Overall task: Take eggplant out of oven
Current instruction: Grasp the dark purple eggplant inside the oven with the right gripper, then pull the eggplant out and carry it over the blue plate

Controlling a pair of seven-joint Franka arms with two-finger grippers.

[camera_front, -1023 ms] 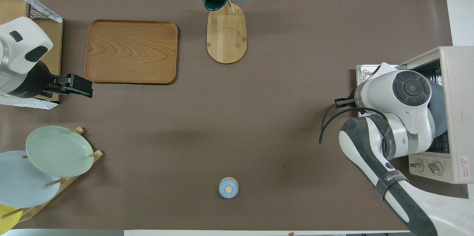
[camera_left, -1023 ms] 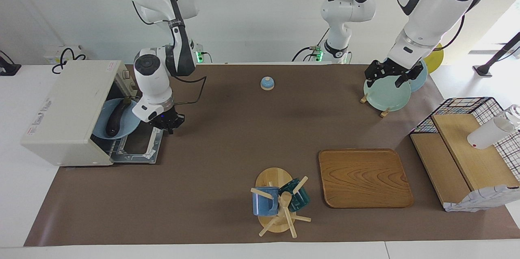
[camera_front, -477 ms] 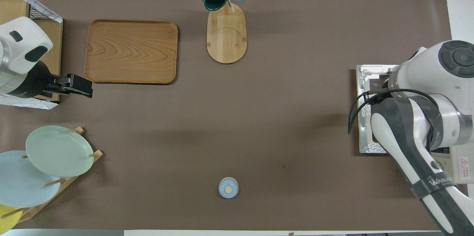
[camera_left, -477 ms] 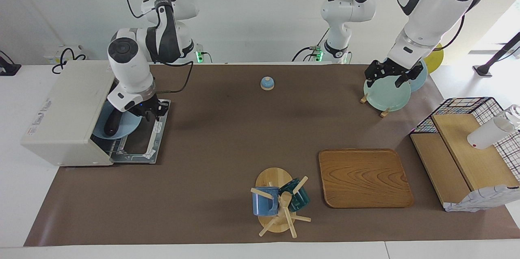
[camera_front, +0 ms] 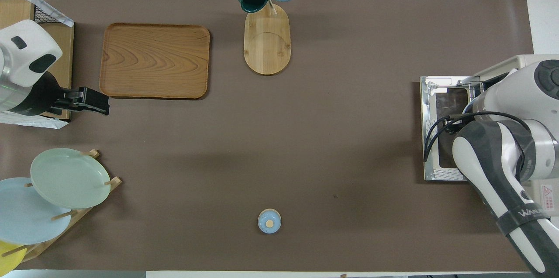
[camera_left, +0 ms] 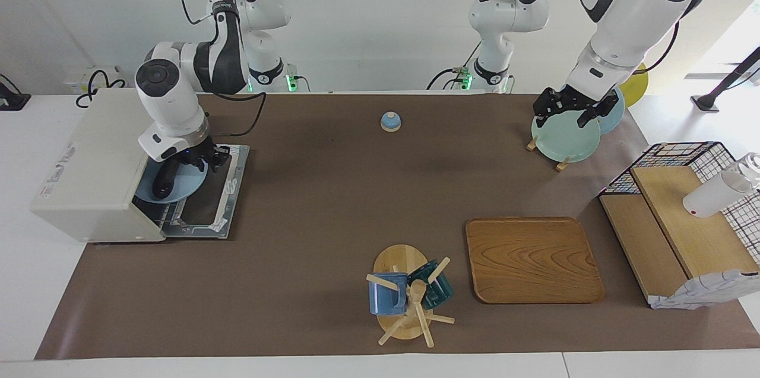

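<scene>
The cream-white oven [camera_left: 95, 170] stands at the right arm's end of the table, its door [camera_left: 208, 203] folded down flat. The dark eggplant [camera_left: 161, 183] lies on a blue plate [camera_left: 185, 185] in the oven's mouth. My right gripper [camera_left: 196, 159] is at the oven's mouth over the eggplant's upper end, which it hides. In the overhead view the right arm covers the oven [camera_front: 530, 64] above the door [camera_front: 441, 138], and the eggplant is hidden. My left gripper [camera_left: 571, 112] waits in the air between the plate rack and the wooden tray; it also shows in the overhead view [camera_front: 94, 102].
A small blue bell [camera_left: 390, 121] sits mid-table near the robots. A plate rack [camera_left: 564, 139], a wire basket with wooden shelves [camera_left: 683, 212], a wooden tray [camera_left: 531, 259] and a mug tree [camera_left: 409, 298] stand toward the left arm's end.
My right gripper has moved from above the open door's outer edge to the oven's mouth, over the eggplant. The left arm has not moved.
</scene>
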